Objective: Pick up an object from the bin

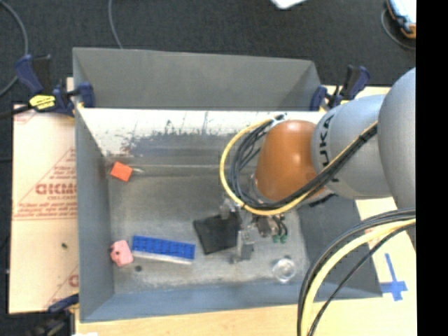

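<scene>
The end effector (242, 242) is hanging low in the bin (94, 187), right of middle, at the right edge of a flat black square piece (213, 234); whether it is apart or together I cannot tell. A blue brick (163, 249), a pink lump (121, 254) and an orange cube (121, 172) are lying further left
</scene>
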Controlling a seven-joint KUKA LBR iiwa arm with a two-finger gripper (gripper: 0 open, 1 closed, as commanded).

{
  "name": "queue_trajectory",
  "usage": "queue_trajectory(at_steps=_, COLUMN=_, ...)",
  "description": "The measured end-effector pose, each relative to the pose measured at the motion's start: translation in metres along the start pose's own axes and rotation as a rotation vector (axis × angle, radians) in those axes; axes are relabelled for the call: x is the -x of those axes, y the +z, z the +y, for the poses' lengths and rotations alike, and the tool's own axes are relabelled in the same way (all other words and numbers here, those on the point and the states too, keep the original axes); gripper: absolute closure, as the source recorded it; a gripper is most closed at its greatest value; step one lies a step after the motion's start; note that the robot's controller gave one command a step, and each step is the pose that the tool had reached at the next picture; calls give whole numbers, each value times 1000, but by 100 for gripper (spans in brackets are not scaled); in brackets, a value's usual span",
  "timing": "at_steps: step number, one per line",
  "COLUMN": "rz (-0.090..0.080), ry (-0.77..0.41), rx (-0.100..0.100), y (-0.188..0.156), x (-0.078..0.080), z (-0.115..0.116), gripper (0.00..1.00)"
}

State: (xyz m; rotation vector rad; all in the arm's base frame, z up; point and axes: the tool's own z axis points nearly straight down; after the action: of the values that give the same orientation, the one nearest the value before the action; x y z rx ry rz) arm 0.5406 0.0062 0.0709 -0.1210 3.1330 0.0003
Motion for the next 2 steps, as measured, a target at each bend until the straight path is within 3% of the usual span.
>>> queue_trajectory(at_steps=1, rz=4, ry=78, rx=2, y=0, x=-3, z=-6, gripper=100)
queue_trajectory(at_steps=2, rz=5, ry=84, rx=2, y=0, x=-3, z=-6, gripper=100)
